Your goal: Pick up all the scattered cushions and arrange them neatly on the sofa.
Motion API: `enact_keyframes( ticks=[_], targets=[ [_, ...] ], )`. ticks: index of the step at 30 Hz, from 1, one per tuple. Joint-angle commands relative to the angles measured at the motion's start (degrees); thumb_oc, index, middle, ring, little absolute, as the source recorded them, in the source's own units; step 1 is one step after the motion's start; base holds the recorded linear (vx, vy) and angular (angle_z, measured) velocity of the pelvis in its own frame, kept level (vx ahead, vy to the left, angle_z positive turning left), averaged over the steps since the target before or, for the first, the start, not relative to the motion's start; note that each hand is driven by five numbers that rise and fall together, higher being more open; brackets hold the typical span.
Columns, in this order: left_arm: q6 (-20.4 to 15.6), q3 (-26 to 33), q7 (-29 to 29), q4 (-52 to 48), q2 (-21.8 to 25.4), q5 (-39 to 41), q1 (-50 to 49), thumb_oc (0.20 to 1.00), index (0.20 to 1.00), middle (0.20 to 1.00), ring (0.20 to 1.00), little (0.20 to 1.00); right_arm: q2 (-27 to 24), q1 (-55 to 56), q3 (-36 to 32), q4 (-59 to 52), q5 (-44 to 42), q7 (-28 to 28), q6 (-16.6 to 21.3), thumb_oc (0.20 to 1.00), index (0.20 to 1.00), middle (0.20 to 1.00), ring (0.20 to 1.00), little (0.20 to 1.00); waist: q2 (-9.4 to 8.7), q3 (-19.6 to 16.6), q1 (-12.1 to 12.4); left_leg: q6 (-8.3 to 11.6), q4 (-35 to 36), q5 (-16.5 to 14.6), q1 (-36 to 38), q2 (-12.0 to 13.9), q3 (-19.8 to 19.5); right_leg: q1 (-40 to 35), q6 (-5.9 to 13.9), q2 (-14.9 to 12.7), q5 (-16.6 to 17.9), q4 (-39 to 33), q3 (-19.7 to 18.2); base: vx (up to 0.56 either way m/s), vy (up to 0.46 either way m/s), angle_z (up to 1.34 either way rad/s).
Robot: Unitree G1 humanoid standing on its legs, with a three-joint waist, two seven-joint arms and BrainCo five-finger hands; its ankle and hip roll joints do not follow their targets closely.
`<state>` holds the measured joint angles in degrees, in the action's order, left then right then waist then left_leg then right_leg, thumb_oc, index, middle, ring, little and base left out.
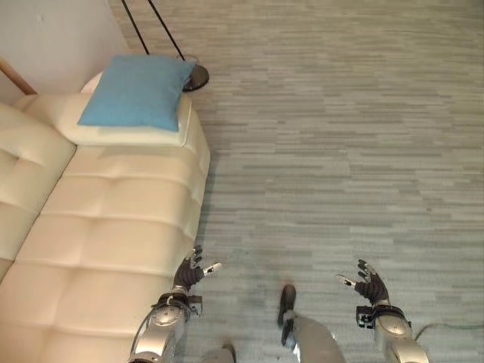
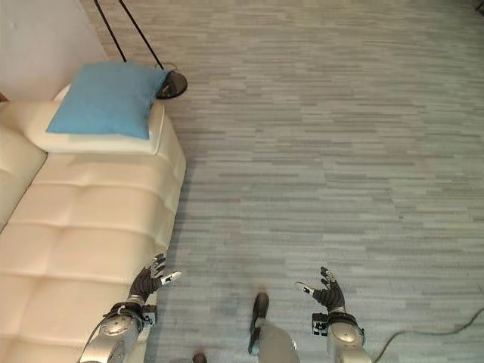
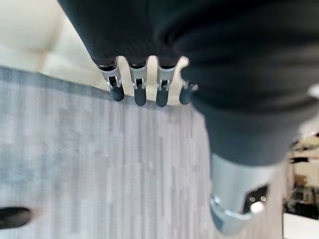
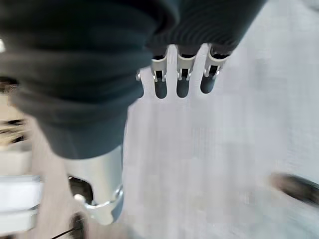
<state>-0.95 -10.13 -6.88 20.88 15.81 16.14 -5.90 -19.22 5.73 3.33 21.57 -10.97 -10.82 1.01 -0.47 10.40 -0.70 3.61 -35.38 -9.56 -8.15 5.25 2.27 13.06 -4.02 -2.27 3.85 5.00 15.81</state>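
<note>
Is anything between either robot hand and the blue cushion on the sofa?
Nothing visible. Left robot hand and right robot hand hang open and empty over the floor; bare sofa seat leads to the blue cushion on a cream cushion.

Head stereo pair: both eyes look steeply down from above. Shared ground: the cream sofa (image 1: 113, 227) along the robot's left, a blue cushion (image 1: 136, 91) at its far end, the lamp base (image 1: 195, 76) beyond it, and grey plank floor (image 1: 340, 151) ahead and to the right. The right eye view sets everything slightly further left.

Left wrist view: very close, looking along the left hand (image 3: 139, 89); past the fingertips, the sofa's edge and the floor.

Right wrist view: equally close, along the right hand (image 4: 182, 82), facing floor.

Both hands also show low in the head views.
</note>
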Motion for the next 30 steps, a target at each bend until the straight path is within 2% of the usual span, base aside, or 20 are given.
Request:
enact_keyframes(
  ticks=[1, 4, 5, 6, 7, 8, 9, 10, 13, 14, 16, 19, 20, 22, 23, 25, 26, 28, 29, 30],
  targets=[
    [-2.89, 2.24, -0.79, -2.93, 1.92, -1.41, 2.03, 1.0, 1.0, 1.0, 1.0, 1.0, -1.76, -0.16, -1.43, -3.87, 2.16, -0.52, 2.14, 1.0, 1.0, 1.0, 1.0, 1.0, -1.01, 0.92, 0.26, -2.42, 9.88, 2.31, -1.67, -3.18, 2.36, -6.56, 6.94, -2.33, -6.17, -2.58, -1.96, 0.3, -0.019, -0.12],
    [-2.64, 2.41, -0.96, -2.6, 1.89, -1.49, 1.74, 1.0, 1.0, 1.0, 1.0, 1.0, -2.12, -0.17, -1.26, -3.8, 2.09, -0.48, 2.12, 1.0, 1.0, 1.0, 1.0, 1.0, -1.27, 1.13, 1.29, -2.61, 15.04, 2.08, -3.8, -3.41, 1.97, -8.28, 7.27, -2.43, -7.3, -2.77, -2.69, 0.28, 0.018, -0.23],
    [-2.58, 2.55, -1.05, -2.77, 1.91, -1.65, 1.42, 1.0, 1.0, 1.0, 1.0, 1.0, -2.35, -0.29, -1.05, -3.42, 2.0, -0.42, 2.02, 1.0, 1.0, 1.0, 1.0, 1.0, -0.9, 0.99, 2.06, -1.83, 21.94, 6.53, -5.45, -3.28, 1.13, -9.83, 7.3, -1.9, -8.15, -3.26, -3.06, 0.42, 0.083, -0.37],
    [-2.55, 2.65, -1.24, -2.62, 1.86, -1.88, 1.3, 1.0, 1.0, 1.0, 1.0, 1.0, -2.55, -0.45, -0.87, -3.4, 2.06, -0.57, 2.07, 1.0, 1.0, 1.0, 1.0, 1.0, -0.33, 1.09, 2.84, -1.09, 25.86, 10.55, -7.49, -2.5, 0.48, -11.31, 7.28, -0.9, -8.99, -3.78, -3.32, 0.43, 0.099, -0.27],
    [-2.53, 2.65, -1.25, -2.76, 1.84, -1.87, 1.17, 1.0, 1.0, 1.0, 1.0, 1.0, -2.65, -0.41, -0.78, -3.31, 2.15, -0.63, 1.99, 1.0, 1.0, 1.0, 1.0, 1.0, 0.02, 1.19, 3.34, -0.57, 29.31, 12.95, -7.94, -2.0, 0.25, -12.58, 7.21, -0.53, -9.57, -4.03, -3.59, 0.25, 0.057, -0.06],
    [-2.53, 2.64, -1.25, -2.78, 1.83, -1.88, 1.14, 1.0, 1.0, 1.0, 1.0, 1.0, -2.66, -0.39, -0.78, -3.31, 2.15, -0.63, 1.99, 1.0, 1.0, 1.0, 1.0, 1.0, -0.06, 1.28, 3.38, -0.54, 29.78, 13.17, -7.55, -2.07, 0.32, -12.73, 7.21, -0.6, -9.62, -4.05, -3.64, 0.36, 0.078, -0.27],
    [-2.49, 2.5, -1.35, -2.63, 1.87, -2.3, 1.16, 1.0, 1.0, 1.0, 1.0, 1.0, -2.8, -0.19, -0.64, -3.01, 2.7, -1.24, 1.8, 1.0, 1.0, 1.0, 1.0, 1.0, 0.18, 1.62, 4.38, 0.08, 35.39, 15.59, -9.82, -1.69, 0.49, -14.9, 7.27, -0.16, -11.08, -4.42, -4.1, 0.36, 0.091, -0.33],
    [-2.54, 2.43, -1.24, -2.73, 1.83, -2.47, 1.12, 1.0, 1.0, 1.0, 1.0, 1.0, -2.97, -0.11, -0.69, -3.06, 3.01, -1.34, 1.6, 1.0, 1.0, 1.0, 1.0, 1.0, 0.3, 1.61, 4.64, 0.26, 37.08, 16.21, -10.81, -1.62, 0.95, -16.03, 7.46, 0.06, -11.53, -4.73, -4.39, 0.36, 0.094, -0.33],
    [-2.6, 2.56, -1.33, -3.14, 1.9, -2.93, 0.48, 1.0, 1.0, 1.0, 1.0, 1.0, -2.97, 0.07, -0.82, -3.09, 3.76, -1.7, 1.22, 1.0, 1.0, 1.0, 1.0, 1.0, 0.26, 1.49, 5.19, 0.58, 37.64, 17.34, -11.65, -1.22, 2.95, -17.94, 7.74, 0.01, -12.27, -5.05, -5.0, 0.3, 0.124, -0.17],
    [-2.7, 3.08, -1.25, -2.99, 1.96, -3.47, -0.2, 1.0, 1.0, 1.0, 1.0, 1.0, -2.55, 0.46, -0.74, -3.18, 4.4, -1.16, 1.23, 1.0, 1.0, 1.0, 1.0, 1.0, 0.56, 0.37, 5.63, 0.15, 37.09, 18.93, -10.68, -0.73, 3.33, -20.16, 8.44, 0.0, -13.02, -5.46, -5.86, 0.53, 0.253, -0.19],
    [-2.63, 3.17, -0.96, -2.67, 2.34, -3.35, -0.36, 1.0, 1.0, 1.0, 1.0, 1.0, -2.04, 0.14, -0.65, -2.93, 5.01, -0.9, 0.76, 1.0, 1.0, 1.0, 1.0, 1.0, -0.35, -0.53, 5.95, -0.63, 34.2, 18.51, -11.24, -1.41, 3.0, -21.32, 8.96, -1.41, -13.46, -5.01, -6.9, 0.44, 0.217, -0.26],
    [-2.2, 3.12, 0.01, -2.84, 4.01, -4.02, -1.24, 1.0, 1.0, 1.0, 1.0, 1.0, -0.5, 0.31, -0.36, -2.55, 4.04, 0.49, 0.77, 1.0, 1.0, 1.0, 1.0, 1.0, -2.54, -1.39, 6.46, -2.31, 29.73, 15.33, -11.15, -2.73, 3.54, -20.88, 10.19, -3.83, -14.16, -0.23, -7.65, 0.36, 0.192, -0.28],
    [-2.04, 3.32, 0.14, -2.83, 4.19, -3.89, -1.35, 1.0, 1.0, 1.0, 1.0, 1.0, -0.25, 0.4, -0.37, -2.52, 4.14, 0.79, 0.47, 1.0, 1.0, 1.0, 1.0, 1.0, -2.69, -1.64, 6.45, -2.72, 29.55, 14.82, -10.81, -2.82, 3.55, -20.06, 10.48, -4.07, -13.72, 1.38, -7.87, 0.34, 0.206, -0.16],
    [-1.69, 3.55, 0.41, -2.47, 4.81, -3.67, -1.53, 1.0, 1.0, 1.0, 1.0, 1.0, 0.39, 0.64, 0.02, -1.63, 4.0, 1.5, 0.33, 1.0, 1.0, 1.0, 1.0, 1.0, -3.74, -1.77, 6.46, -4.12, 29.27, 12.68, -9.45, -3.93, 3.76, -17.37, 11.77, -5.37, -11.74, 8.34, -7.99, 0.27, 0.192, -0.08],
    [-1.47, 3.73, 0.38, -2.53, 5.28, -3.7, -1.62, 1.0, 1.0, 1.0, 1.0, 1.0, 0.76, 0.81, -0.05, -1.34, 3.74, 1.75, 0.26, 1.0, 1.0, 1.0, 1.0, 1.0, -4.07, -1.71, 6.23, -5.1, 29.42, 11.78, -8.6, -4.54, 3.67, -14.92, 12.61, -5.9, -8.87, 12.89, -8.17, 0.22, 0.181, 0.09],
    [-1.19, 4.03, 0.14, -2.49, 5.74, -3.66, -1.7, 1.0, 1.0, 1.0, 1.0, 1.0, 1.11, 1.13, -0.38, -1.11, 3.03, 2.1, 0.03, 1.0, 1.0, 1.0, 1.0, 1.0, -4.09, -0.95, 5.27, -6.64, 30.03, 10.24, -6.33, -5.6, 3.53, -11.59, 13.4, -7.2, -3.69, 21.01, -8.46, 0.17, 0.164, 0.15],
    [-1.19, 4.03, 0.15, -2.5, 5.72, -3.66, -1.67, 1.0, 1.0, 1.0, 1.0, 1.0, 1.09, 1.11, -0.39, -1.11, 3.03, 2.1, 0.03, 1.0, 1.0, 1.0, 1.0, 1.0, -3.96, -1.07, 5.32, -6.62, 30.11, 10.38, -6.47, -5.45, 3.53, -11.43, 13.36, -7.03, -3.5, 20.9, -8.49, 0.16, 0.127, 0.2],
    [-0.95, 4.35, 0.25, -2.63, 5.95, -3.82, -2.05, 1.0, 1.0, 1.0, 1.0, 1.0, 1.74, 1.92, -0.39, -0.94, 2.96, 2.05, -0.13, 1.0, 1.0, 1.0, 1.0, 1.0, -3.36, -0.69, 5.0, -7.62, 30.99, 9.19, -4.27, -5.67, 3.43, -8.93, 13.35, -7.92, -1.06, 26.23, -7.58, 0.19, 0.114, 0.36],
    [-0.93, 4.33, 0.34, -2.86, 5.89, -3.83, -2.18, 1.0, 1.0, 1.0, 1.0, 1.0, 2.01, 2.15, -0.48, -0.81, 2.78, 2.0, 0.03, 1.0, 1.0, 1.0, 1.0, 1.0, -2.89, -0.25, 4.56, -7.89, 31.91, 8.76, -2.47, -5.7, 2.89, -6.43, 12.57, -7.76, -1.26, 28.68, -7.56, 0.25, 0.112, 0.28],
    [-1.01, 4.26, 0.38, -2.92, 5.64, -3.7, -2.06, 1.0, 1.0, 1.0, 1.0, 1.0, 2.2, 2.11, -0.56, -0.89, 2.63, 2.12, 0.05, 1.0, 1.0, 1.0, 1.0, 1.0, -2.42, 0.39, 4.03, -7.97, 32.75, 8.44, -0.8, -5.77, 2.36, -4.05, 11.85, -7.25, -2.89, 29.13, -7.39, 0.27, 0.083, 0.09]
  ],
)
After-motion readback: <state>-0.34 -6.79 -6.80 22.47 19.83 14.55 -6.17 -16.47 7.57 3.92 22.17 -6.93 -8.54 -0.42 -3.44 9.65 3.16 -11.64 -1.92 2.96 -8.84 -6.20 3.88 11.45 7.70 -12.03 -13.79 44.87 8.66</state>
